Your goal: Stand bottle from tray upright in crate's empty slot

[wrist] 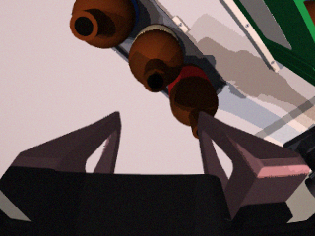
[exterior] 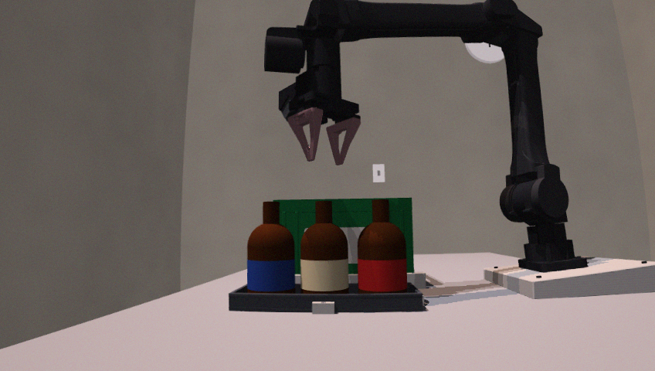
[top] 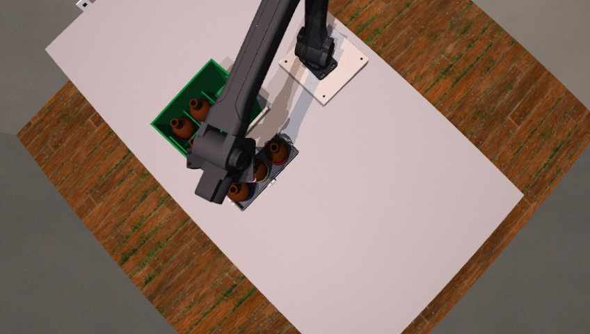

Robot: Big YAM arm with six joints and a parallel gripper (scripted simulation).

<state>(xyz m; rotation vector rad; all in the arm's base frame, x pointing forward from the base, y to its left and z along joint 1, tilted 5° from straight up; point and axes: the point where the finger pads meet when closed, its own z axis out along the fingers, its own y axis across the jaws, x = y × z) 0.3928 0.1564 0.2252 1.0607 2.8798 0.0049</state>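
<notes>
Our pincer [exterior: 324,161] [wrist: 158,118]: apart, above the bottles | our bottles, brown, upright in the dark tray [top: 294,154] [exterior: 276,301]: blue-labelled [top: 240,191] [exterior: 270,248] [wrist: 104,22], cream-labelled [top: 260,170] [exterior: 324,248] [wrist: 157,54], red-labelled [top: 276,151] [exterior: 381,248] [wrist: 194,95] | behind, our green crate [top: 168,136] [exterior: 404,234] [wrist: 273,44] holding brown bottles

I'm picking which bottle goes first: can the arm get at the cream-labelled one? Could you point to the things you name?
Probably yes: the open gripper [exterior: 324,162] [wrist: 158,118] hangs above the bottles, and nothing shows over the cream-labelled bottle's [exterior: 324,241] [wrist: 155,54] neck.

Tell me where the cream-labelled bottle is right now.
In the exterior view, the cream-labelled bottle stands in the middle of the dark tray, between the blue-labelled bottle and the red-labelled one.
</notes>
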